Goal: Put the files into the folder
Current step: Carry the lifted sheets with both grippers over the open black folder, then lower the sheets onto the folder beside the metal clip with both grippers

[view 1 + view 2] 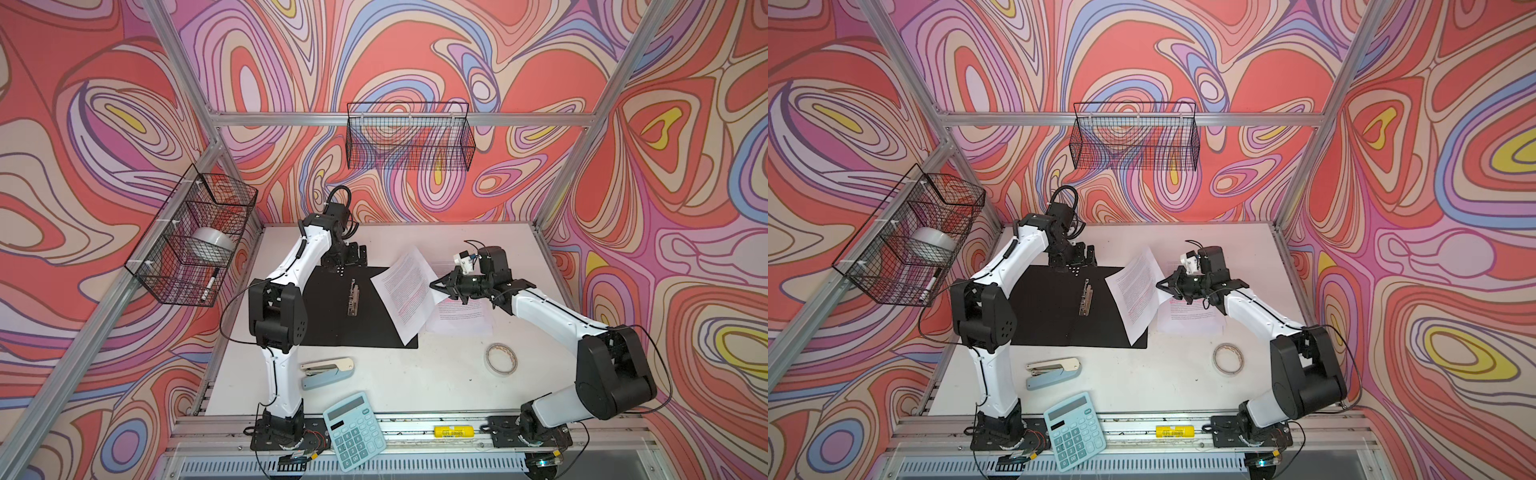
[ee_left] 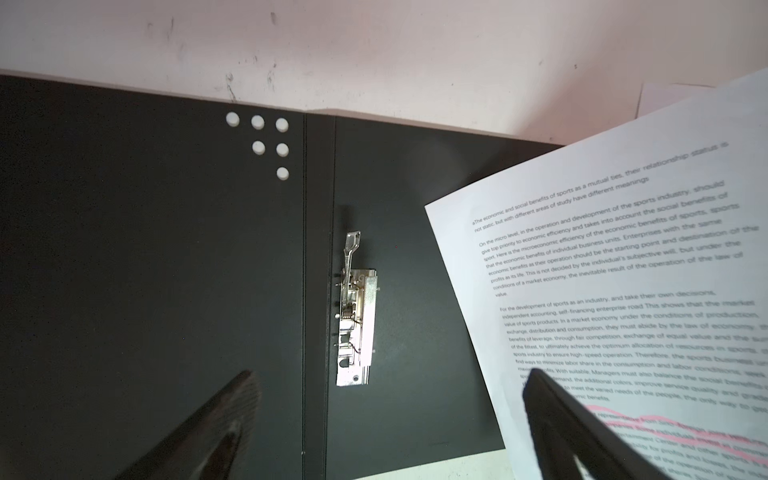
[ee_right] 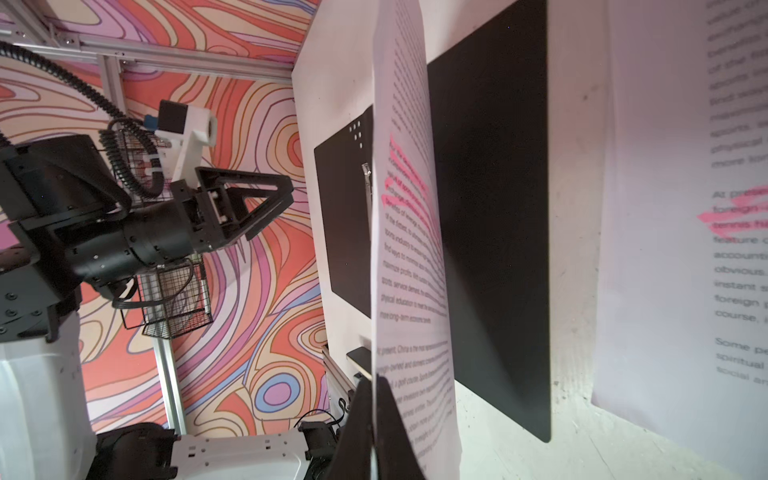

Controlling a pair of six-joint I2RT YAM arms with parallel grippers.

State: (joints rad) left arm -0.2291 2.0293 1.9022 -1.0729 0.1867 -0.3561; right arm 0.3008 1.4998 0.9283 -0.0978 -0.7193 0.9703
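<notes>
The folder [image 1: 328, 320] [image 1: 1050, 316] lies open and flat in both top views, black inside, with a metal clip [image 1: 353, 297] [image 2: 357, 316] by its spine. My right gripper [image 1: 434, 286] [image 3: 374, 384] is shut on the edge of one printed sheet of the files [image 1: 405, 286] [image 3: 409, 249]. That sheet is lifted and tilted over the folder's right flap. More sheets of the files [image 1: 461, 318] [image 3: 665, 208] lie flat on the table under that gripper. My left gripper [image 1: 351, 255] [image 2: 392, 374] hangs open over the folder's far edge with nothing between its fingers.
A stapler [image 1: 328, 372] and a teal calculator [image 1: 353, 430] lie near the front, and a tape roll [image 1: 501, 359] sits at the right. A yellow label [image 1: 449, 431] is on the front rail. Wire baskets hang on the left wall [image 1: 195, 237] and the back wall [image 1: 409, 137].
</notes>
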